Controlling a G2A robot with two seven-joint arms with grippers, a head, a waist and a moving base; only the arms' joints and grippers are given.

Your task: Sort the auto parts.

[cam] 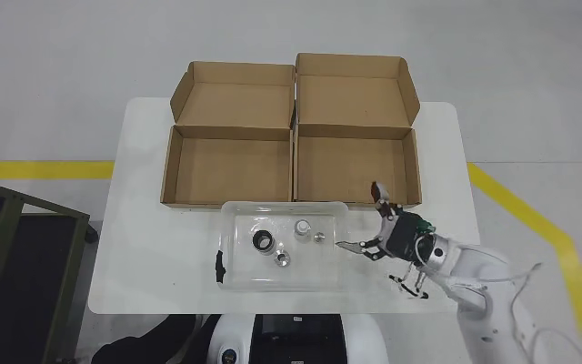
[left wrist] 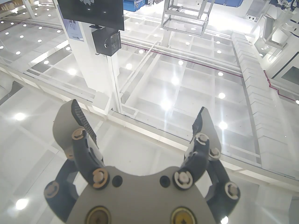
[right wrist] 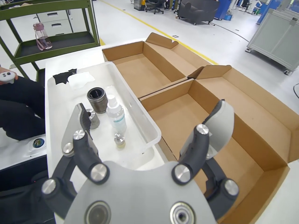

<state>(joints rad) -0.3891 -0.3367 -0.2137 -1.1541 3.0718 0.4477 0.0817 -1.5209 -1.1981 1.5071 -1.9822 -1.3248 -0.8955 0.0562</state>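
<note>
A clear plastic tray point(cam: 284, 206) sits at the table's front. It holds a dark cylindrical bearing point(cam: 263, 242), a silver bushing point(cam: 283, 260), a small clear bottle point(cam: 302, 226) and a small metal fitting point(cam: 319, 237). My right gripper point(cam: 358, 217) hangs open just off the tray's right end, over the near edge of the right box. In the right wrist view the right gripper point(right wrist: 151, 108) is empty, with the bearing point(right wrist: 96, 99), bushing point(right wrist: 92, 118), bottle point(right wrist: 115, 115) and fitting point(right wrist: 119, 139) in the tray point(right wrist: 131, 89). My left gripper point(left wrist: 137, 108) is open and empty, pointing at the ceiling.
Two open cardboard boxes stand side by side behind the tray, the left box point(cam: 227, 168) and the right box point(cam: 355, 168), both empty. A black scrap point(cam: 219, 266) lies at the tray's left end. A dark cart point(cam: 36, 273) stands left of the table.
</note>
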